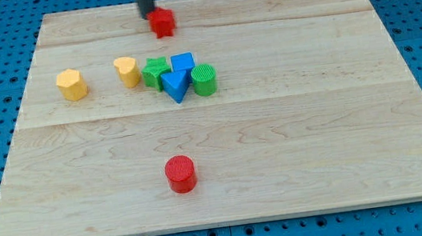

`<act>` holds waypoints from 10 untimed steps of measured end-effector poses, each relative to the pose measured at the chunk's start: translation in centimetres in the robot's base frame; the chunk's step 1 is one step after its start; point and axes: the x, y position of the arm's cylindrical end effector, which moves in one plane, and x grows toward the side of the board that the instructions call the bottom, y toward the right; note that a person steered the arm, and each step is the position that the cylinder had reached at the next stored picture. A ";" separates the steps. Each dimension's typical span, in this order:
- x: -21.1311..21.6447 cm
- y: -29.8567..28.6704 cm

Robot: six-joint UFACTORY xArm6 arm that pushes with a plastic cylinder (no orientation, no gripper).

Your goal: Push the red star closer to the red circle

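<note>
The red star (162, 22) lies near the top of the wooden board (343, 142), left of centre. The red circle (180, 174) stands near the bottom, almost straight below the star and far from it. My tip (147, 14) comes down from the view's top and touches the star's upper left side.
Between the two red blocks lies a cluster: a green star (155, 72), a blue cube (182, 63), a blue triangle (176, 85) and a green circle (205, 79). A yellow heart (127, 70) and a yellow hexagon (71, 84) sit to their left.
</note>
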 end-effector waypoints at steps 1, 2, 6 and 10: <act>3.4 7.8; 9.4 8.3; 5.0 3.9; 21.1 9.1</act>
